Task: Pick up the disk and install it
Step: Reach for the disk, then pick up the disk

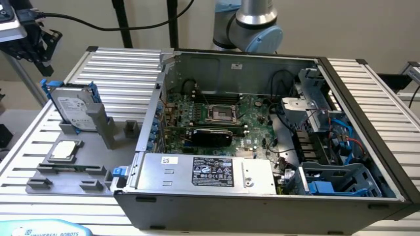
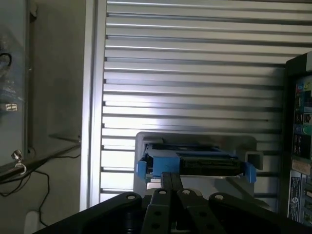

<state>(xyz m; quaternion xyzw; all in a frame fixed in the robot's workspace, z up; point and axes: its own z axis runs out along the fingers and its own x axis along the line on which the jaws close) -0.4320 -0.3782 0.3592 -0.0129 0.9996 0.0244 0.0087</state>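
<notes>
The disk (image 1: 74, 107), a silver-grey drive with a white label in a blue carrier, stands tilted on edge in a grey holder (image 1: 92, 125) at the exterior view's left, outside the computer case. My gripper (image 1: 39, 46) hangs above and behind it at the upper left, apart from it. In the wrist view the disk (image 2: 195, 163) appears edge-on beyond my gripper (image 2: 170, 181). The two fingers are pressed together, shut with nothing between them.
An open computer case (image 1: 341, 98) lies on the slatted aluminium table (image 1: 125, 69), with a motherboard (image 1: 220, 115), a grey box with a black label (image 1: 210, 172) and a blue-grey drive cage (image 1: 341, 179). A small square silver chip (image 1: 66, 150) rests on a grey fixture.
</notes>
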